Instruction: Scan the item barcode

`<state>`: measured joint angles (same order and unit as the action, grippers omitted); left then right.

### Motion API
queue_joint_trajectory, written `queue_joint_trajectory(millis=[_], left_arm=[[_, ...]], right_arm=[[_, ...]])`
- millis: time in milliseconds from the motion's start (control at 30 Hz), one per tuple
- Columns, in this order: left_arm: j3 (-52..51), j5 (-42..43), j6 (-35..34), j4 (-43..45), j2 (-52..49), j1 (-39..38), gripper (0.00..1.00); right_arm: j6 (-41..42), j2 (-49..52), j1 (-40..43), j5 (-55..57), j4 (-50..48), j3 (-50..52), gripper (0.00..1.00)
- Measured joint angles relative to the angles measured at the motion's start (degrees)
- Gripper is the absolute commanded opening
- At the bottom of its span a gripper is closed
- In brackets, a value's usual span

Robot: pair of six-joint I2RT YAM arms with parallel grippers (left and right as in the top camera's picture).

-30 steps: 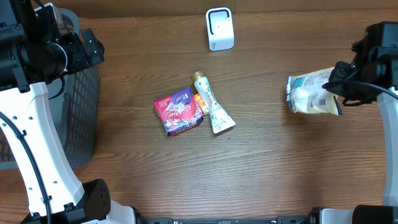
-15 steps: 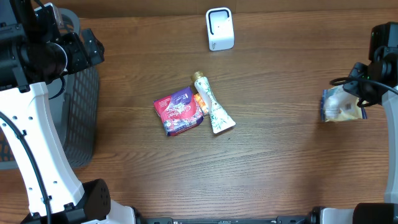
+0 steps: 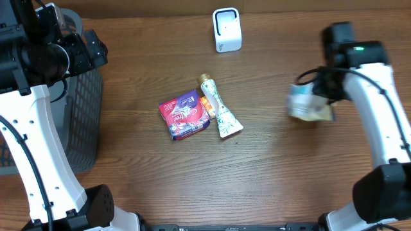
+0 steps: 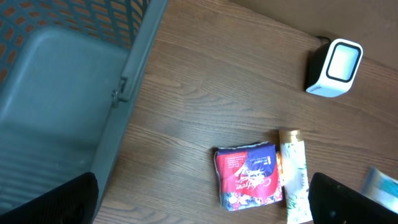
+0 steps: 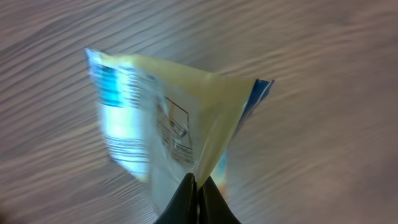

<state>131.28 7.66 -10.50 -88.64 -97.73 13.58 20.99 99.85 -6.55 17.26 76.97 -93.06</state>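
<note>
- The right fingers (image 5: 185,200) are closed on one edge of the packet (image 3: 307,102), which hangs above the right side of the counter (image 3: 282,173)
- The left fingers (image 4: 59,202) are wide open, near the basket (image 3: 90,122)

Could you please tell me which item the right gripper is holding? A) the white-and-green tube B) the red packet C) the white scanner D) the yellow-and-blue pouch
D: the right gripper is shut on an edge of the yellow-and-blue pouch, while the red packet, the tube and the white scanner sit untouched.
</note>
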Motion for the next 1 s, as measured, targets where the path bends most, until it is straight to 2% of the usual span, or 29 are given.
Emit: queue_joint_trajectory(millis=[200, 367, 600, 833, 1000], left_arm=[[0.0, 0.0, 0.0, 0.0, 0.0, 0.0, 1.0], [0.0, 0.0, 0.0, 0.0, 0.0, 0.0, 1.0], [0.0, 0.0, 0.0, 0.0, 0.0, 0.0, 1.0], [0.0, 0.0, 0.0, 0.0, 0.0, 0.0, 1.0], [0.0, 0.0, 0.0, 0.0, 0.0, 0.0, 1.0]], right_arm=[[1.1, 0.8, -11.6, -0.5, -3.3, 0.0, 0.04], [3.0, 0.8, -16.9, 1.1, -3.4, 0.0, 0.04], [5.7, 0.8, -12.6, 7.4, 4.0, -1.2, 0.04], [6.8, 0.8, -4.3, 16.2, 15.5, -10.7, 0.04], [4.6, 0.8, -4.0, 16.3, 15.6, -13.8, 0.04]])
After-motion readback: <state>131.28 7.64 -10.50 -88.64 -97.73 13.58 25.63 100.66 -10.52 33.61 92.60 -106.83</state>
